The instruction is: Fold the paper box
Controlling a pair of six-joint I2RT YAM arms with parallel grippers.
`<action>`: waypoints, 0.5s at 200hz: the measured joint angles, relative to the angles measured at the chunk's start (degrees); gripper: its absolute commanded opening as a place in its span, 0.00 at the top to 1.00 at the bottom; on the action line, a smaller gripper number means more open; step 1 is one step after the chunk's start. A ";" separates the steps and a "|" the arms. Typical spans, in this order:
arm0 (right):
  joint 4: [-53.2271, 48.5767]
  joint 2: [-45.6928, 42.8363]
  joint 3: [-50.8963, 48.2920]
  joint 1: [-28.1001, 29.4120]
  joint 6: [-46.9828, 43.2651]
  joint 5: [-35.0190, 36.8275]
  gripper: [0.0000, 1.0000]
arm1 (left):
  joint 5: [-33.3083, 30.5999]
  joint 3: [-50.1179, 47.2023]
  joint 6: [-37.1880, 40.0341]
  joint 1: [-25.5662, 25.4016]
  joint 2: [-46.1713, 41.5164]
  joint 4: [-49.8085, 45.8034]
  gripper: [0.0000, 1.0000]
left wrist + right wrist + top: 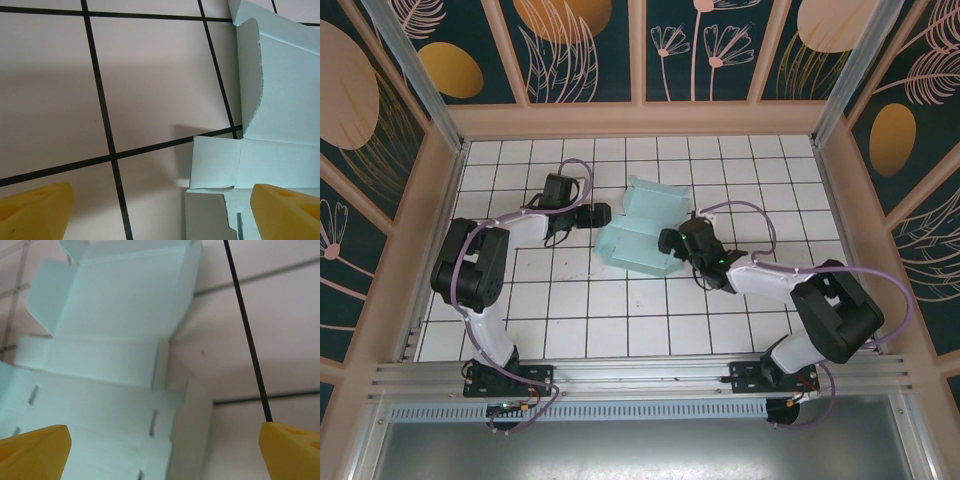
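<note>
White-tiled counter (620, 320) between floral-panelled walls, seen from above. The box (645, 228) lay near the middle, a little toward the far side: opened out, panels spread, a few flaps raised along their creases, not yet closed into shape. Flanked on both sides: left tool (598, 214) just beside the left edge, right tool (670, 241) at the near right edge, touching or not could not be told. Probably set so to work opposite sides at once, one steadying, one folding.

From the left wrist, looked down on bare tile and black grout lines, with the box's edge at the right: a curved flap standing up, a small tab lying flat below it. Showed yellow fingers (35, 212) at both lower corners, spread wide, nothing clamped; one over card, one over tile. Likely poised astride the edge to take a flap.

From the right wrist, faced the box's inside: broad panel, creased side walls, slots cut in the near panel. Fingers (35, 452) wide here too, gripping nothing; one above card, one above bare tile. Read as an approach to the side wall, grasp not yet made.
</note>
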 measured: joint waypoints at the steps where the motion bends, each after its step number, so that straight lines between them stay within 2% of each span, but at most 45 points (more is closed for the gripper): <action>1: -0.37 0.04 0.02 0.17 0.09 0.15 0.07 | 0.00 0.00 -0.02 0.00 0.00 0.00 0.10; 28: -6.08 2.05 0.87 0.72 2.03 1.84 0.25 | -0.17 0.00 -0.22 0.00 0.00 0.02 0.09; 50: -9.01 3.13 1.07 -0.85 2.40 1.66 0.48 | -1.44 -0.68 -0.72 0.00 -0.22 0.81 0.04; 73: -9.60 3.13 1.07 -4.55 -0.68 0.09 0.70 | -4.07 -3.17 -1.07 0.00 -2.40 1.62 0.01; 100: -7.17 3.06 1.03 -10.71 -6.23 -6.64 0.92 | -7.34 -6.73 -1.31 0.00 -7.23 3.93 0.01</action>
